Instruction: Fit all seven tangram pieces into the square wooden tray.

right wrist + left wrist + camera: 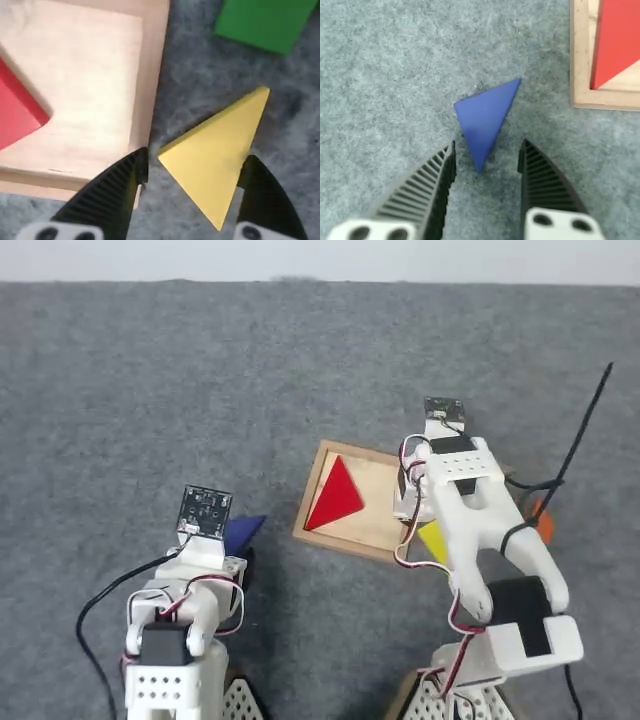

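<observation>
a: where is the wooden tray (378, 510), and what is in it?

b: it lies on the grey mat (150, 390), right of centre. a red triangle (333, 495) lies flat in its left part.

a: and the left gripper (487, 147)?

b: it is open and holds nothing. its jaws stand either side of the near corner of a blue triangle (485, 117), on the mat left of the tray.

a: the right gripper (196, 157)?

b: also open and empty, straddling a yellow triangle (215, 165) just outside the tray's near right corner. a green piece (262, 20) lies on the mat near it.
</observation>
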Controlling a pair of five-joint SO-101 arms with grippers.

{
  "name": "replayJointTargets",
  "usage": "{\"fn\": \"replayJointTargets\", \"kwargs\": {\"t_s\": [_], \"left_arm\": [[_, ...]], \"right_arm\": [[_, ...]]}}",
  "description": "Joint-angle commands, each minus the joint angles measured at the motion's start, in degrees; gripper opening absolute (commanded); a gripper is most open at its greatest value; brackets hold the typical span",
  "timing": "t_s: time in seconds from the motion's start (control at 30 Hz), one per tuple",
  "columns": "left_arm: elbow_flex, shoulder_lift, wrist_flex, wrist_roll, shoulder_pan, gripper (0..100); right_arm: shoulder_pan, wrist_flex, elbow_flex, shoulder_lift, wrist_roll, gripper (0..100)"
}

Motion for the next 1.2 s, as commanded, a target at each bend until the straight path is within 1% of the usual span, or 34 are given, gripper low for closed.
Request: {"fn": "replayJointTargets", "kwargs": {"t_s": [0.0,0.1,0.33,0.57,0.7,0.87,1.17], "left_arm": [[-0.6,-1.1,0.1,0.6,0.3,20],[-0.6,-1.1,0.1,0.6,0.3,20],[-0.6,-1.1,0.1,0.6,0.3,20],[-0.6,-1.1,0.1,0.6,0.3,20],[-0.6,-1.1,0.1,0.6,0.3,20],[-0.6,-1.1,0.1,0.6,0.3,20],[-0.6,-1.1,0.1,0.6,0.3,20]], "right_arm": [[2.1,-1.1,-0.7,-0.5,-0.6,30.3],[3.2,-1.1,-0.6,-0.5,-0.5,30.3],[3.3,-1.9,-0.5,0.0,-0.4,30.3],[3.6,-1.3,-3.9,6.9,-0.3,30.3],[3.6,-1.3,-4.1,8.1,-0.4,30.3],[3.7,1.9,-4.3,8.0,0.0,30.3],[3.6,4.2,-4.0,6.6,9.8,30.5]]}}
